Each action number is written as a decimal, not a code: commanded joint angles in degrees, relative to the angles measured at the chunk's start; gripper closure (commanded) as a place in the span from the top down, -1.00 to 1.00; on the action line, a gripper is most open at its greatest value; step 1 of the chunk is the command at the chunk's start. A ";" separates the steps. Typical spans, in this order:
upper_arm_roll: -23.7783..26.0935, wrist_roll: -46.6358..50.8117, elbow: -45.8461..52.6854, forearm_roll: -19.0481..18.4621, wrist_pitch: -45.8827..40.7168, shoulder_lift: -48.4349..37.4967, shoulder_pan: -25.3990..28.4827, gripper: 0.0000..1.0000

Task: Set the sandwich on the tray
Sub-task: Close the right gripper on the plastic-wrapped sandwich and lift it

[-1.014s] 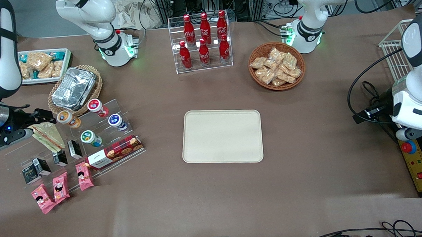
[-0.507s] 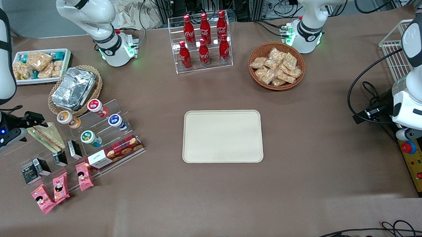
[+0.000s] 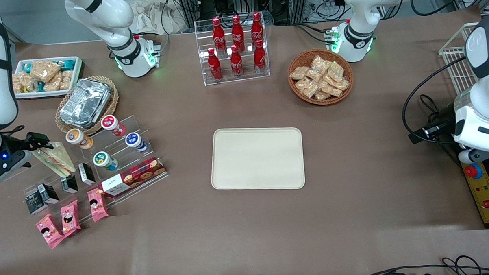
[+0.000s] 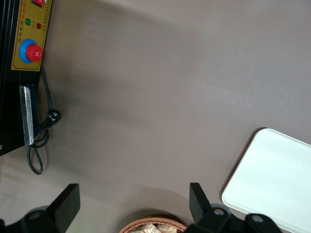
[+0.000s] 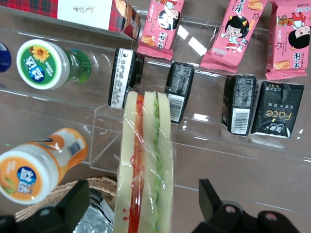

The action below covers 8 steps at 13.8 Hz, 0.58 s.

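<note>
The right arm's gripper (image 3: 35, 145) sits at the working arm's end of the table with its fingers spread apart on either side of the sandwich (image 3: 54, 159), not clamped on it. The sandwich (image 5: 146, 165) lies on the clear display shelf (image 3: 118, 129) beside small black boxes (image 5: 180, 97) and yogurt cups (image 5: 41, 63). The cream tray (image 3: 257, 158) rests well apart at mid-table, with nothing on it.

Plastic-wrapped triangular sandwich (image 3: 55, 159) stands on the clear shelf; cream tray (image 3: 257, 158) lies flat, well apart.
</note>
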 commanded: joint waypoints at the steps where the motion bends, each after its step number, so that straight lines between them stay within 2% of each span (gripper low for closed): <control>1: 0.31 -2.06 -0.59 -1.06 1.77 0.40 -0.66 1.00; 8: 0.31 -2.15 -3.41 -1.06 3.36 1.63 -1.71 1.00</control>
